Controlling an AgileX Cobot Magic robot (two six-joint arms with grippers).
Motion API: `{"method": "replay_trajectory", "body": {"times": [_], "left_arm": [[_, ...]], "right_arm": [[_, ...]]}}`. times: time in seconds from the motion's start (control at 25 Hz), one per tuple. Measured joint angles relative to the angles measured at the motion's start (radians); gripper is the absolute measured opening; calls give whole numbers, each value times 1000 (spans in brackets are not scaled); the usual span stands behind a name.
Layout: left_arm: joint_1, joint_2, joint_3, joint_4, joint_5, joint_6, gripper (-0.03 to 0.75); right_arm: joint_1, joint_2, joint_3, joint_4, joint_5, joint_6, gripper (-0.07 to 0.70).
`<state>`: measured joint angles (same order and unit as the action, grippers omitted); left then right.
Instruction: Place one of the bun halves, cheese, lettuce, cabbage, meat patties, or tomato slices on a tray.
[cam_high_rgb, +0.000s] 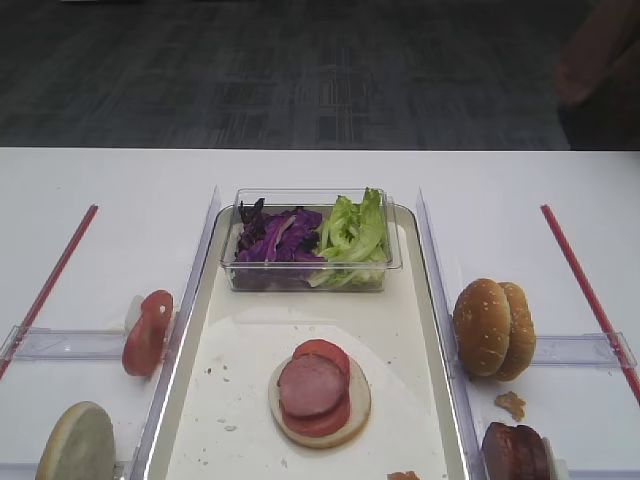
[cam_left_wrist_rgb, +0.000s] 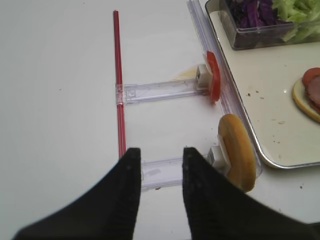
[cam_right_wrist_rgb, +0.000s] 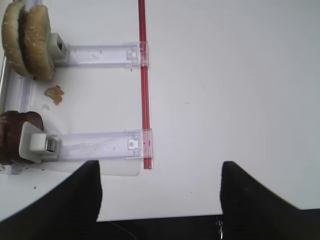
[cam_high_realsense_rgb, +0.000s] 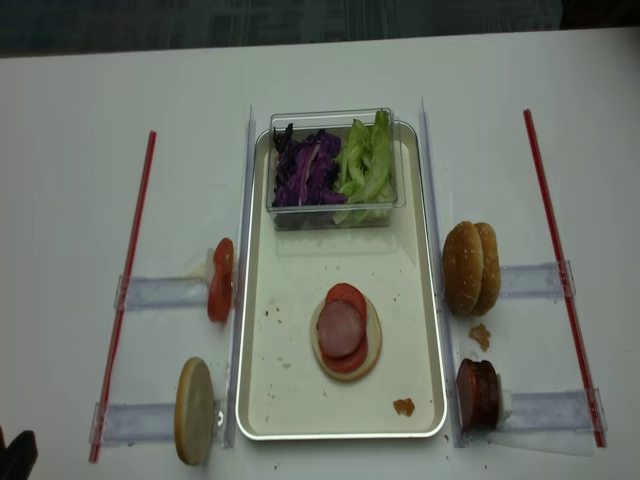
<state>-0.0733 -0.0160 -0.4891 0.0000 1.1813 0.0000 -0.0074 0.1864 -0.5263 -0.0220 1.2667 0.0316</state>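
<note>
Right gripper (cam_right_wrist_rgb: 160, 200): two matte black fingers (cam_right_wrist_rgb: 75, 200), broad at the base, narrowing to blunt rounded tips; a thin dark cable shows at the bottom edge between them. Left gripper (cam_left_wrist_rgb: 160, 165): same matte black fingers (cam_left_wrist_rgb: 122, 200), smooth, unmarked, with rounded tips.

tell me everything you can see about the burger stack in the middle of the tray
The half-built burger stack lies flat on the long cream-white tray, toward its near end. Bottom layer is a pale round bun half, cut face up; bright red tomato slices peek out at both ends under one pinkish-brown round meat patty on top. No fingers touch it.
</note>
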Motion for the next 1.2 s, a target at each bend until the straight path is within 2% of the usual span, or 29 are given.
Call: {"method": "replay_trajectory", "body": {"times": [0.32, 0.64, 0.92, 1.2], "left_arm": [[0, 0, 0, 0, 0, 0, 197], [0, 0, 0, 0, -2, 0, 197], [0, 0, 0, 0, -2, 0, 197], [0, 0, 0, 0, -2, 0, 197]], "right_arm": [[0, -194, 0, 0, 9, 0, 473], [0, -203, 0, -6, 13, 0, 433], [0, -203, 43, -4, -105, -1, 421], [2, -203, 56, 0, -129, -8, 412]]}}
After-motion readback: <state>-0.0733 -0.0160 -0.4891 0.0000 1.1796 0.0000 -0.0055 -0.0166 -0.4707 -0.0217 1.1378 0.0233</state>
